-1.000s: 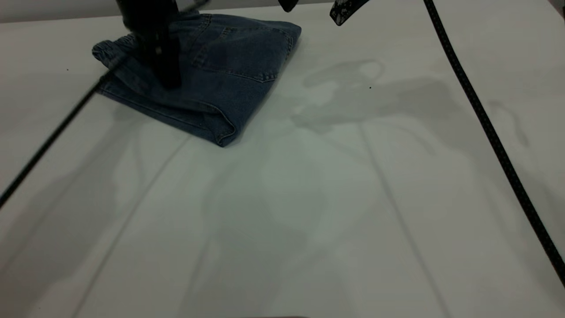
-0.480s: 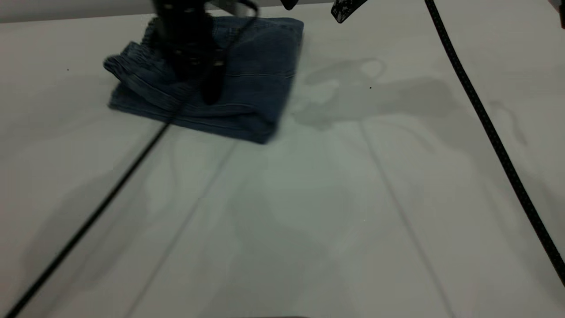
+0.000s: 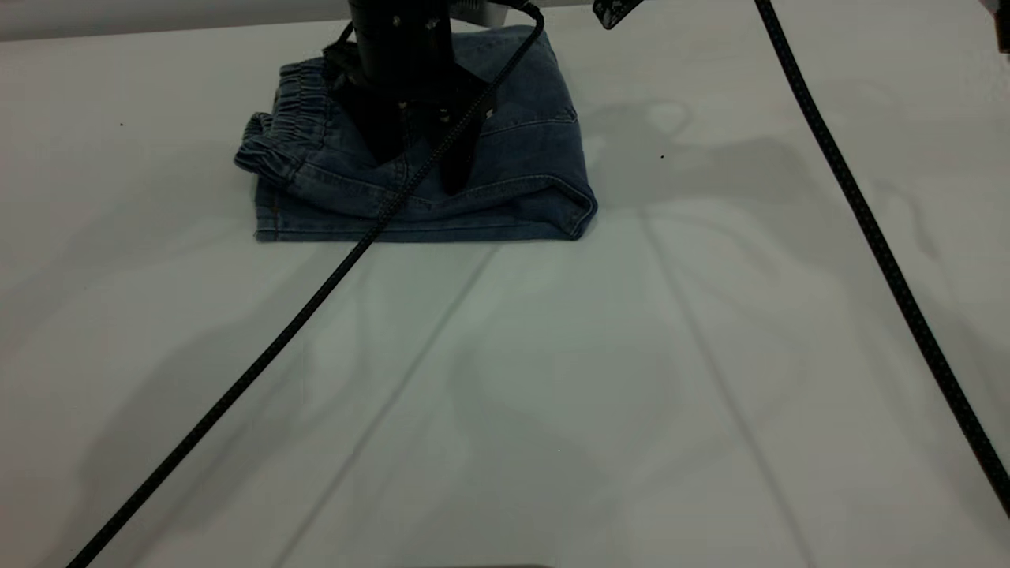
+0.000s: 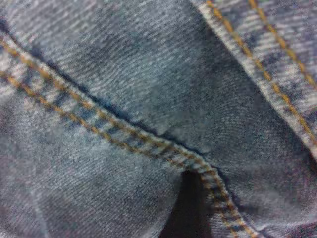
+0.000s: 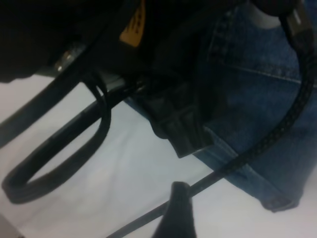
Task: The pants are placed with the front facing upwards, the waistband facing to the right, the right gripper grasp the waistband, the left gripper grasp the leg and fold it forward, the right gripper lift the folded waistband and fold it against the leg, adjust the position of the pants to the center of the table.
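The pants [image 3: 521, 158] lie folded into a blue denim block at the far middle of the table [image 3: 552, 379]. The ruffled waistband [image 3: 288, 110] shows on the block's left side. My left gripper [image 3: 418, 162] stands straight down on top of the fold, open, with both fingertips pressing into the cloth. The left wrist view is filled with denim [image 4: 148, 89] and tan stitching, with one dark finger [image 4: 190, 208] against it. Of my right gripper only a scuffed fingertip [image 3: 611, 9] shows, raised beyond the pants' right corner and holding nothing. One of its fingers [image 5: 177, 210] hangs over bare table.
The left arm's black braided cable [image 3: 237, 386] runs diagonally from the pants to the near left. The right arm's cable [image 3: 876, 237] crosses the right side of the table. The right wrist view shows the left arm's black body [image 5: 168, 109] over the pants [image 5: 257, 129].
The left gripper has moved right while pressing on the pants. The folded pants slid right with it and turned, so the near edge now runs square. The right gripper barely moved.
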`<state>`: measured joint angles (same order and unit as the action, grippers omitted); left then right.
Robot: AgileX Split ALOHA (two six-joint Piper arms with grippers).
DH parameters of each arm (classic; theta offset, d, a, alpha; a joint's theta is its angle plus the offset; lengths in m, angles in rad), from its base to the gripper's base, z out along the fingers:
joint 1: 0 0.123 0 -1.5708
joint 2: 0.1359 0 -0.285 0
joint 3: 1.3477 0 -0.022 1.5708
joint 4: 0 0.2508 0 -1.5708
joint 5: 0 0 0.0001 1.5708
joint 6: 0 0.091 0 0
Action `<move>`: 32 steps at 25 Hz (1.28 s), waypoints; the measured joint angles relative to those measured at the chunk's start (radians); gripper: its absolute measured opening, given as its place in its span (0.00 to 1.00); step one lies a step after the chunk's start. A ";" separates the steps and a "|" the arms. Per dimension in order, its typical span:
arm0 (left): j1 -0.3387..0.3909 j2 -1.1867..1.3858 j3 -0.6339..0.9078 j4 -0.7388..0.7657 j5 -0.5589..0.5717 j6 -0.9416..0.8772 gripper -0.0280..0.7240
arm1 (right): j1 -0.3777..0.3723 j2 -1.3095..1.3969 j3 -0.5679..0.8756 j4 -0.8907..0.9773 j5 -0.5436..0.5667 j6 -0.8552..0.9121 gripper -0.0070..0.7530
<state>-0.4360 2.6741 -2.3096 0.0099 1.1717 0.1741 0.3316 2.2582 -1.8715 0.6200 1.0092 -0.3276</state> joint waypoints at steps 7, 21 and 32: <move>-0.002 -0.085 -0.054 0.154 0.000 -0.051 0.81 | -0.033 -0.026 -0.093 -0.007 0.131 0.028 0.78; -0.003 -0.507 0.123 0.165 0.000 -0.123 0.81 | -0.043 -0.306 -0.208 -0.128 0.237 0.188 0.78; -0.003 -1.075 0.625 0.214 0.000 -0.174 0.81 | -0.043 -0.864 0.261 -0.132 0.246 0.156 0.78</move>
<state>-0.4392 1.5994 -1.6846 0.2237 1.1717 0.0000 0.2890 1.3946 -1.6107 0.4885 1.2553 -0.1717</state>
